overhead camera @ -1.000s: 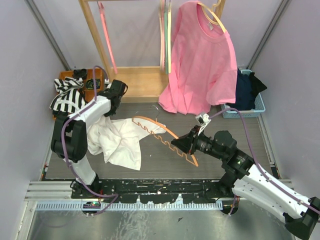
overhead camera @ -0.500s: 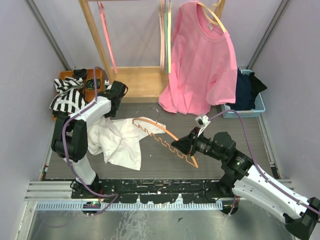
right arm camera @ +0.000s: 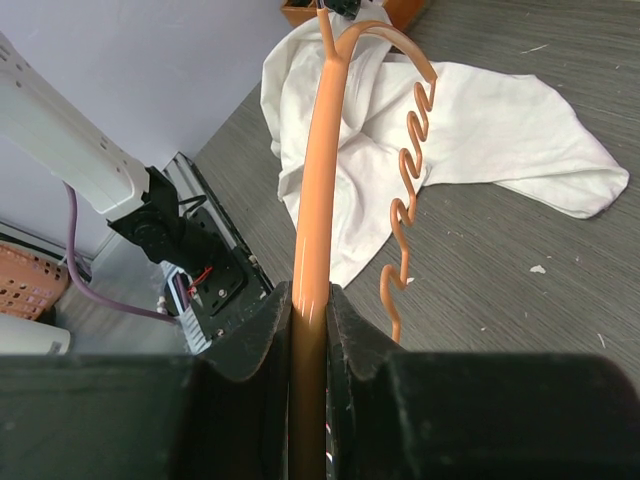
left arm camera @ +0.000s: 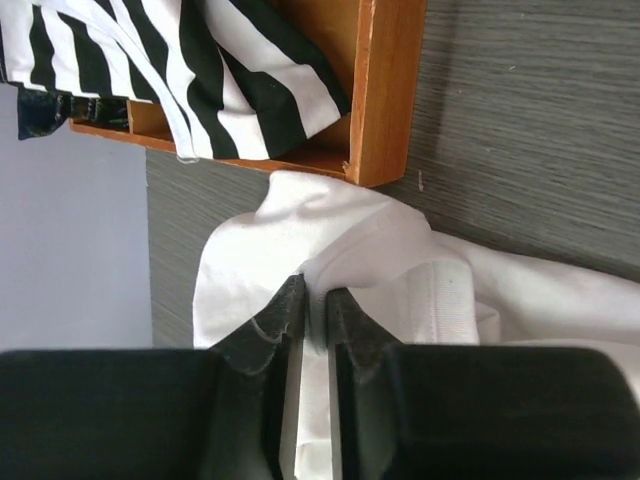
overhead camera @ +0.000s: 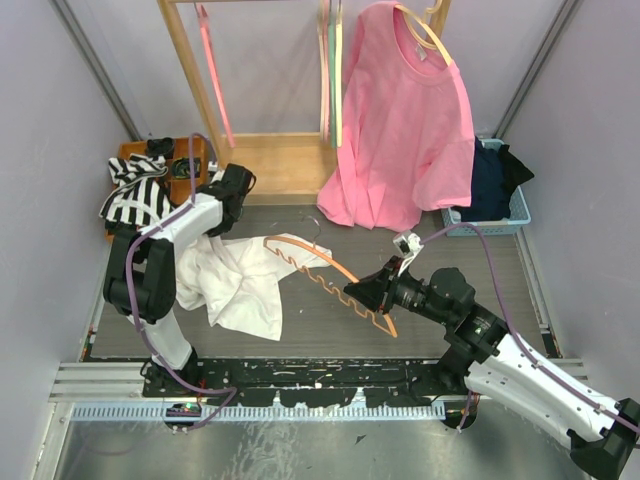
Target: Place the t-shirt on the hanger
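Observation:
The white t-shirt (overhead camera: 238,285) lies crumpled on the grey table at the left. My left gripper (overhead camera: 222,222) is shut on a fold of it (left arm camera: 400,260) near its far edge, beside the wooden tray. The orange hanger (overhead camera: 325,270) is held above the table in the middle, its silver hook (overhead camera: 312,222) pointing away and one end over the shirt. My right gripper (overhead camera: 357,292) is shut on the hanger's arm (right arm camera: 318,180), with the wavy lower bar (right arm camera: 408,190) to the left of it.
A wooden tray (overhead camera: 170,165) with a black-and-white striped cloth (overhead camera: 135,195) sits at the far left. A pink t-shirt (overhead camera: 405,120) hangs on a cream hanger from the wooden rack (overhead camera: 270,160). A blue basket (overhead camera: 495,200) with dark clothes stands at the right.
My right arm has shifted slightly with the hanger, which stays almost in place. The left gripper and the shirt have hardly moved.

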Available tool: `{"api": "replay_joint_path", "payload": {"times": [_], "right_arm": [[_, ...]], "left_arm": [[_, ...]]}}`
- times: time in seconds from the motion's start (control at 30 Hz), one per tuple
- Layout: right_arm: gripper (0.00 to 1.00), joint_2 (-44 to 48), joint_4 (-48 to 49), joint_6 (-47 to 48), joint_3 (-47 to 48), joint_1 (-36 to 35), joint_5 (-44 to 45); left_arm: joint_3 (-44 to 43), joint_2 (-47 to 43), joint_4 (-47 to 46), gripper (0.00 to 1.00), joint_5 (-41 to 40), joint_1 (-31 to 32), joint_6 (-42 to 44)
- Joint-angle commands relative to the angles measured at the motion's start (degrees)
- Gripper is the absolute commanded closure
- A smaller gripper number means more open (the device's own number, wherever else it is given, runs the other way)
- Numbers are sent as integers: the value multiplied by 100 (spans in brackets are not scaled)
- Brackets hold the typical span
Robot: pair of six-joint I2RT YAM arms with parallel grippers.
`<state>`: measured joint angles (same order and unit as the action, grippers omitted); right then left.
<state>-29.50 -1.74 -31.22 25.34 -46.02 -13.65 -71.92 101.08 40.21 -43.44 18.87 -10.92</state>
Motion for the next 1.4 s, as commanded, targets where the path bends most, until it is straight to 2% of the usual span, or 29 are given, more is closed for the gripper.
{"api": "replay_joint_path", "payload": {"times": [0.0,0.07,0.17,0.37,0.53,0.77,1.03,1.17,1.37], "right_arm": [[99,146,657,-30,63,-8,-65],[99,135,665,-32,82,-4,-80],[99,71,795,-60,138,-4,-209],[99,-310,1279,-216,286,-8,-684],[99,-606,1730,-359,443,-5,-1064],[99,-1039,2398,-690,558,-6,-1388],[99,-1574,3120,-837,509,-3,-1428],[99,-1784,3158,-779,657,-4,-1527],[99,-1661,2318,-381,956,5,-1396]], "left_arm": [[2,-235,83,84,-75,-3,-101],[-72,-397,239,91,1,46,-170],[-145,-675,532,95,180,196,-256],[-231,-1235,1235,96,932,476,-489],[-144,-1761,1609,96,1135,669,-535],[-20,-2380,1781,95,1465,680,-522],[-54,-2662,1906,95,1806,707,-568],[-85,-2789,2022,95,1781,718,-545],[-22,-3091,2137,94,1730,715,-480]]}}
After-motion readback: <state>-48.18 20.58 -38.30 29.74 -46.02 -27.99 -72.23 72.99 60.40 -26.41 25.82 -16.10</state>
